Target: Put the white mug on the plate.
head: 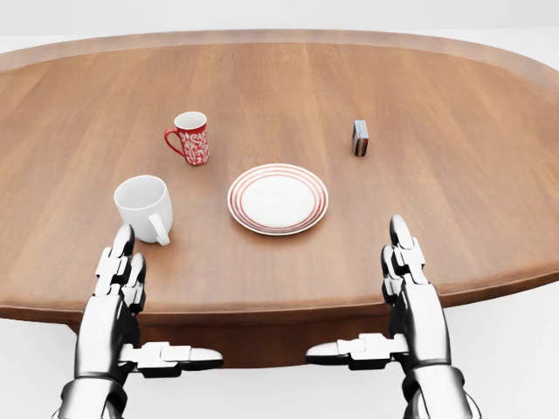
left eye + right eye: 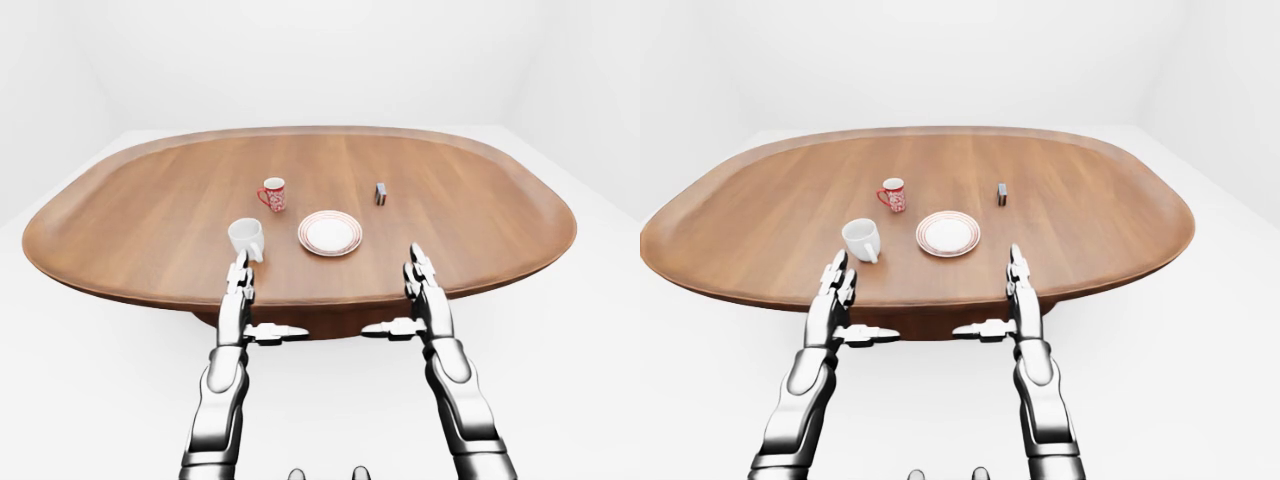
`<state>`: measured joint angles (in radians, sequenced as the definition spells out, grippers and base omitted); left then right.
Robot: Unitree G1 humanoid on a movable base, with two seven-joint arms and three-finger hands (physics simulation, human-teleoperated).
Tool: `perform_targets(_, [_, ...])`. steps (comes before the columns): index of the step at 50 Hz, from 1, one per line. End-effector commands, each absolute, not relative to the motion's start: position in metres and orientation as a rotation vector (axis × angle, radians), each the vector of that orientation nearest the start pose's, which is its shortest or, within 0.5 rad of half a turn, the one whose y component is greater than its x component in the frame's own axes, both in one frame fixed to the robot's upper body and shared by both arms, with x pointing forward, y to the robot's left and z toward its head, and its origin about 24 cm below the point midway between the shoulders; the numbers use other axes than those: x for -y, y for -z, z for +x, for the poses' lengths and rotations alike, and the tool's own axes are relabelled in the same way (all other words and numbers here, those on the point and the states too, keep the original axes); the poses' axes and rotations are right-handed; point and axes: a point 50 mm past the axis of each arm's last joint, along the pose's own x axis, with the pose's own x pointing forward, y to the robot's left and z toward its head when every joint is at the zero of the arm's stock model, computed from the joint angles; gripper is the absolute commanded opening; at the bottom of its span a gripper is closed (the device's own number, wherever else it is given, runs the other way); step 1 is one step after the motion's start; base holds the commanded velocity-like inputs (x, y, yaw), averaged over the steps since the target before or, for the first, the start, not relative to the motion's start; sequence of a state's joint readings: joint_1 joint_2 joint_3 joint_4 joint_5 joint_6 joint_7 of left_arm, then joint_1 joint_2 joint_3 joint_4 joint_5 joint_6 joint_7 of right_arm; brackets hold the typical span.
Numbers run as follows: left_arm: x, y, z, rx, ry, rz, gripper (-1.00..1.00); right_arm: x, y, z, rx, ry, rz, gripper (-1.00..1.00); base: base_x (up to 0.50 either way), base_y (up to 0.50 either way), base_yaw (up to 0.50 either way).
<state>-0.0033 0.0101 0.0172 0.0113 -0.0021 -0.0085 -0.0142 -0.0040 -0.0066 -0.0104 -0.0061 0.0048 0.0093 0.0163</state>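
Observation:
The white mug (image 1: 144, 206) stands upright on the wooden table, its handle turned toward the bottom right of the head view. To its right lies the white plate (image 1: 278, 198) with red rings, nothing on it. My left hand (image 1: 140, 305) hovers open just below the mug at the table's near edge, fingers straight and thumb pointing inward. My right hand (image 1: 384, 301) mirrors it, open, below and to the right of the plate. Neither hand touches anything.
A red patterned mug (image 1: 190, 138) stands above the white mug, left of the plate's top. A small dark box (image 1: 360, 138) stands upright to the plate's upper right. The oval table's rim (image 1: 262, 305) runs just under both hands. White floor surrounds the table.

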Motion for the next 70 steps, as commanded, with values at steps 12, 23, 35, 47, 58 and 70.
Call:
perform_targets(12, [-0.187,-0.058,0.264,0.04,-0.096,0.048,1.0,0.164,-0.061,0.256,0.028,-0.001,-0.04,1.0,0.0,0.0,0.0])
perform_targets(23, [-0.244,-0.114,0.261,0.227,-0.345,0.05,1.0,0.203,-0.139,0.228,0.366,0.134,-0.071,1.0,0.0,0.0,0.0])
perform_targets(35, [-0.28,-0.161,0.237,0.445,-0.526,-0.076,1.0,0.255,-0.191,0.17,0.618,0.331,-0.109,1.0,0.0,0.0,0.0])
perform_targets(47, [-0.308,-0.172,0.208,0.518,-0.774,-0.159,1.0,0.268,-0.201,0.152,0.667,0.398,-0.115,1.0,0.0,0.0,0.0])
perform_targets(58, [-0.307,-0.172,0.21,0.513,-0.775,-0.154,1.0,0.262,-0.194,0.16,0.605,0.389,-0.216,1.0,0.0,0.06,0.0])
perform_targets(70, [-0.308,-0.174,0.211,0.519,-0.771,-0.158,1.0,0.262,-0.191,0.162,0.586,0.385,-0.223,1.0,0.0,0.47,0.0])
